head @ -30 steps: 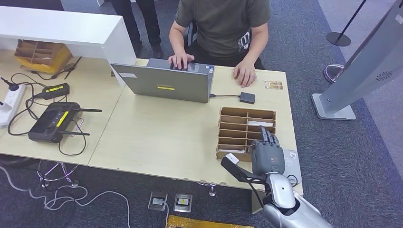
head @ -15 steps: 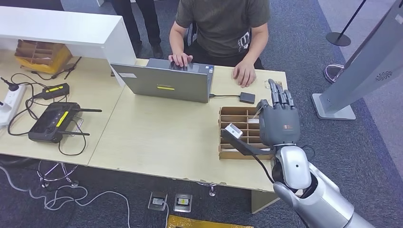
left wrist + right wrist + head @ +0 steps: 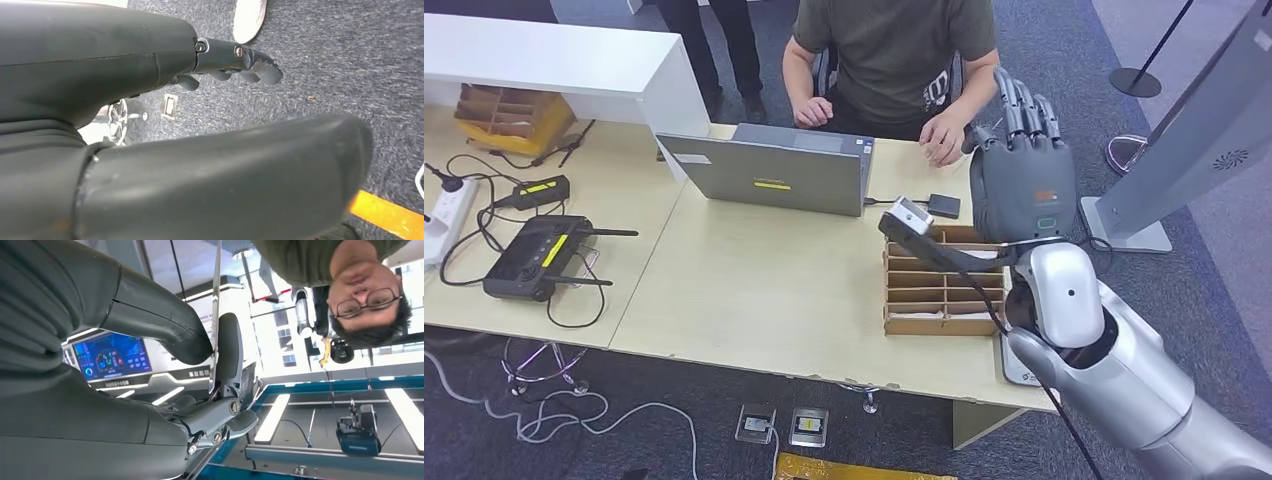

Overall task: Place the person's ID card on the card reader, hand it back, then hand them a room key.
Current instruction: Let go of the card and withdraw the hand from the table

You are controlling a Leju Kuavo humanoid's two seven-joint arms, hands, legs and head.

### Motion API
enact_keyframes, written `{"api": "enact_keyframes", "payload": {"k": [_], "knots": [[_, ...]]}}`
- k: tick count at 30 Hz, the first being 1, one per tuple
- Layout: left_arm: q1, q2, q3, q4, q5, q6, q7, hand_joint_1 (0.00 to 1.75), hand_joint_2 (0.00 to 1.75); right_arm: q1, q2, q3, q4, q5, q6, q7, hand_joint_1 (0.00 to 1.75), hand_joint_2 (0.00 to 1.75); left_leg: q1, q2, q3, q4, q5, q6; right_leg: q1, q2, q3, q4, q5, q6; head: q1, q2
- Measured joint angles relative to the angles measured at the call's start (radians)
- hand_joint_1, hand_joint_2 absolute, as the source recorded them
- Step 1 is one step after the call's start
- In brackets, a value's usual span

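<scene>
My right hand (image 3: 1022, 175) is raised over the table's far right side, its back towards me and its fingers pointing up at the seated person (image 3: 892, 50). In the right wrist view a thin card (image 3: 215, 315), seen edge-on, is pinched between the thumb and a finger of the right hand (image 3: 200, 390); I cannot tell which card it is. The person's hand (image 3: 944, 135) rests at the table's far edge, just left of my fingers. A corner of the grey card reader (image 3: 1014, 365) shows under my forearm. My left hand (image 3: 235, 62) hangs over the carpet, holding nothing.
A cardboard slot organizer (image 3: 944, 280) stands below my right hand. A grey laptop (image 3: 769, 175) and a small black box (image 3: 944, 206) lie in front of the person. A black router (image 3: 534, 255) and cables are at the left. A grey kiosk base (image 3: 1124, 225) stands right of the table.
My right hand has risen from beside the organizer at the near table edge and moved forward towards the person. The person's hands have left the laptop keyboard.
</scene>
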Motion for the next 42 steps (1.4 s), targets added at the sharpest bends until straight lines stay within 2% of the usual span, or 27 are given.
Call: {"api": "enact_keyframes", "payload": {"k": [8, 16, 21, 32, 33, 35, 37, 39, 42], "knots": [[-0.005, -0.004, -0.015, 0.0, -0.007, -0.005, 0.002, 0.0, 0.0, -0.083, 0.109, 0.059, 0.205, -0.047, -0.028, -0.015, 1.75, 1.75, 0.0, 0.0, 0.0, 0.0, 0.0, 0.0, 0.001, -0.001, 0.0, 0.0, 0.0, 0.0, 0.0, 0.0], [-0.005, -0.005, -0.015, 0.0, -0.008, -0.006, 0.002, 0.0, 0.0, -0.091, 0.122, 0.069, 0.232, -0.047, -0.029, -0.015, 1.75, 1.75, 0.0, 0.0, 0.0, 0.0, 0.0, 0.0, 0.001, -0.001, 0.0, 0.0, 0.0, 0.0, 0.0, 0.0], [-0.029, -0.01, -0.035, 0.0, -0.043, -0.019, 0.027, 0.0, 0.0, -0.14, 0.18, 0.113, 0.42, -0.074, -0.03, -0.006, 1.75, 1.75, 0.0, -0.001, 0.0, 0.0, 0.0, 0.0, 0.0, -0.002, 0.0, 0.0, 0.0, 0.0, 0.0, 0.0], [-0.049, -0.02, -0.064, 0.0, -0.059, -0.023, 0.045, 0.0, 0.0, -0.167, 0.196, 0.149, 0.568, -0.085, -0.017, 0.016, 1.75, 1.75, 0.0, -0.001, 0.0, 0.0, 0.0, 0.0, 0.0, -0.001, -0.001, 0.0, 0.0, 0.0, 0.0, 0.0], [-0.05, -0.021, -0.065, 0.0, -0.059, -0.022, 0.045, 0.0, 0.0, -0.167, 0.196, 0.15, 0.578, -0.086, -0.016, 0.017, 1.69, 1.75, 0.0, -0.001, 0.0, 0.0, 0.0, 0.0, 0.0, -0.001, -0.001, 0.0, 0.0, 0.0, 0.0, 0.0], [-0.051, -0.023, -0.067, 0.0, -0.059, -0.021, 0.045, 0.0, 0.0, -0.168, 0.197, 0.153, 0.595, -0.088, -0.016, 0.018, 0.82, 1.75, 0.0, -0.001, 0.0, 0.0, 0.0, 0.0, 0.0, -0.001, -0.001, 0.0, 0.0, 0.0, 0.0, 0.0], [-0.051, -0.025, -0.069, 0.0, -0.059, -0.018, 0.045, 0.0, 0.0, -0.17, 0.198, 0.156, 0.614, -0.089, -0.018, 0.018, 0.0, 0.87, 0.0, -0.001, 0.0, 0.0, 0.0, 0.0, 0.0, -0.001, -0.001, 0.0, 0.0, 0.0, 0.0, 0.0], [-0.051, -0.026, -0.071, 0.0, -0.058, -0.015, 0.045, 0.0, 0.0, -0.172, 0.199, 0.161, 0.633, -0.091, -0.025, 0.018, 0.0, 0.0, 0.0, -0.001, 0.0, 0.0, 0.0, 0.0, 0.0, -0.001, -0.001, 0.0, 0.0, 0.0, 0.0, 0.0], [-0.051, -0.028, -0.071, 0.0, -0.056, -0.014, 0.045, 0.0, 0.0, -0.173, 0.2, 0.166, 0.65, -0.097, -0.034, 0.018, 0.0, 0.0, 0.0, -0.001, 0.0, 0.0, 0.0, 0.0, 0.0, -0.001, -0.001, 0.0, 0.0, 0.0, 0.0, 0.0]]}}
